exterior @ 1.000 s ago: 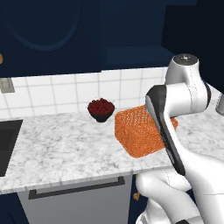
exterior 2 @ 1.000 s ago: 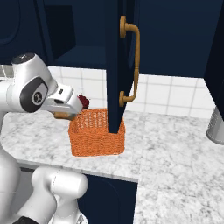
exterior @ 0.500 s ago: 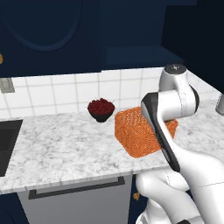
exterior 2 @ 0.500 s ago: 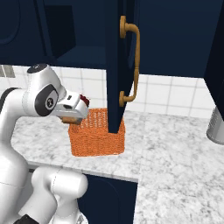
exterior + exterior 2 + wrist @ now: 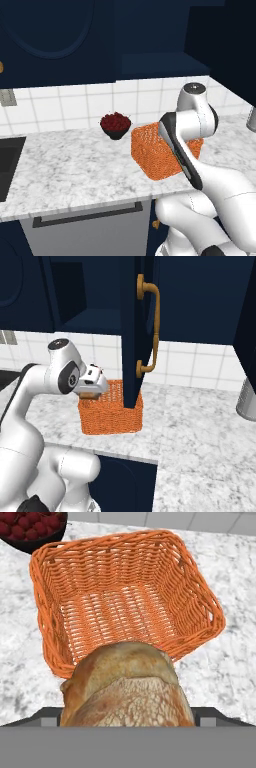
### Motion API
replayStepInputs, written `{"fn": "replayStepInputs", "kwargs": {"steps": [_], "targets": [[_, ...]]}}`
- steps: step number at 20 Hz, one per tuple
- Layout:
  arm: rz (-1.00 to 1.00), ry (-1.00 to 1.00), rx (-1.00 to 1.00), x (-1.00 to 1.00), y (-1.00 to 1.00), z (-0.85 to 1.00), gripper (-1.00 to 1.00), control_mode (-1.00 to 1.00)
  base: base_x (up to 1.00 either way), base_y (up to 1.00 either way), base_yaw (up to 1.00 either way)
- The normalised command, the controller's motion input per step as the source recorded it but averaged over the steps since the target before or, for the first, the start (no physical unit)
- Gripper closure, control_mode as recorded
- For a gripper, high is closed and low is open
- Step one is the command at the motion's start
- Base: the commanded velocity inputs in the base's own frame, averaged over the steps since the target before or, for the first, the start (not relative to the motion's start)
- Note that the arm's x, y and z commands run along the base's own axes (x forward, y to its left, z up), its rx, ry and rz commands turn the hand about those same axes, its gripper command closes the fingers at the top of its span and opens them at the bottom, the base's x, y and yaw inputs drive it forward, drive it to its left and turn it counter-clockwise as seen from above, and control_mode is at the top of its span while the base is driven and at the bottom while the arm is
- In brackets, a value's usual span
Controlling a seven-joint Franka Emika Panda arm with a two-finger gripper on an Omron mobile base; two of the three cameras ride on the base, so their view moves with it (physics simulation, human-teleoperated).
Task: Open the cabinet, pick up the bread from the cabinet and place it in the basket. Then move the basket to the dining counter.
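Half the orange basket (image 5: 159, 156) sits hidden behind the white arm in the left base view, with the berry bowl (image 5: 115, 124) just beside it on the marble surface (image 5: 65, 170). Over to the right base view: the open cabinet door (image 5: 134, 331) cuts off the basket's right side, and the pincer (image 5: 93, 389) hovers at its left rim. In the hand view, the bread (image 5: 125, 687) is held between wide-set jaws, fingertips hidden, above the basket's near rim.

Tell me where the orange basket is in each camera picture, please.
Left base view: basket centre-right, partly behind the arm.
Right base view: lower centre, under the open cabinet door.
Hand view: upper middle, beyond the bread.
Shared landmark: marble worktop.
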Motion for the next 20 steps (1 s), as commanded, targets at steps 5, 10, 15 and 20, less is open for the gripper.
{"fn": "replayStepInputs", "kwargs": {"steps": [5,10,15,20], "targets": [[0.09,0.00,0.02,0.41,-0.02,-0.30,1.00,-1.00,0.00,0.00,0.00],[0.08,0.00,0.06,0.39,-0.05,-0.34,1.00,-1.00,0.00,0.00,0.00],[0.05,0.00,0.03,0.37,0.00,-0.29,1.00,-1.00,0.00,0.00,0.00],[0.04,0.01,0.00,0.25,-0.09,-0.23,1.00,-1.00,0.00,0.00,0.00]]}}
